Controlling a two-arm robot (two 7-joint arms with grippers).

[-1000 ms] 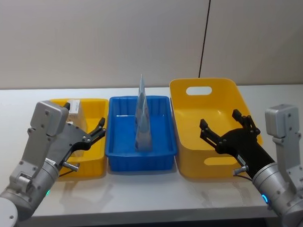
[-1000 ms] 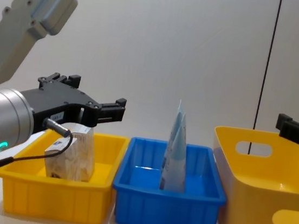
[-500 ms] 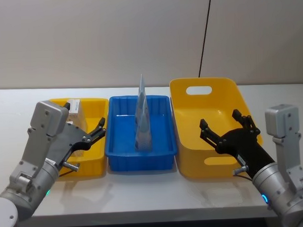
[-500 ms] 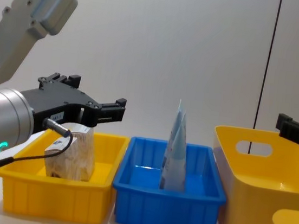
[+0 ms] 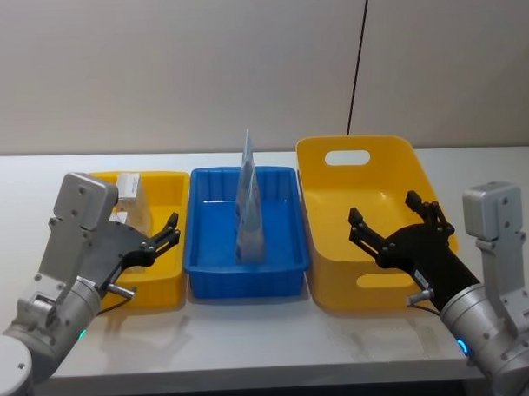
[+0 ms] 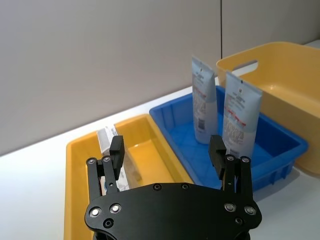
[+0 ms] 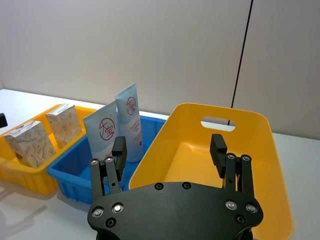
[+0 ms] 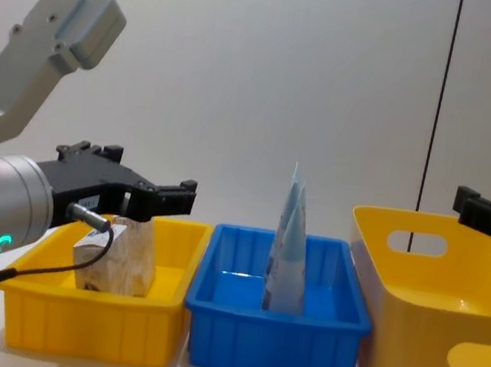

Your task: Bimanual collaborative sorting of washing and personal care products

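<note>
left gripper (image 5: 166, 234) lowered and drawn back slightly, jaws apart and empty, over the small yellow bin (image 5: 155, 290) with two marbled packs (image 7: 30, 145). two pale blue tubes (image 5: 249, 207) upright in the blue bin (image 5: 246, 281). right gripper (image 5: 394, 215) spread wide (nothing held) over the large yellow bin (image 5: 337, 289).

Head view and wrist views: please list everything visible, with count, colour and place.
table: one, white, under the bins
small yellow bin: one, yellow, left
blue bin: one, blue, middle
large yellow bin: one, yellow, handle slots, right
marbled boxes: two, beige-grey, in the small yellow bin
tubes: two, pale blue with red logos, upright in the blue bin
panel seam: one, black, on the wall behind
left tool: black, open, above the small yellow bin
right tool: black, open, above the large yellow bin
</note>
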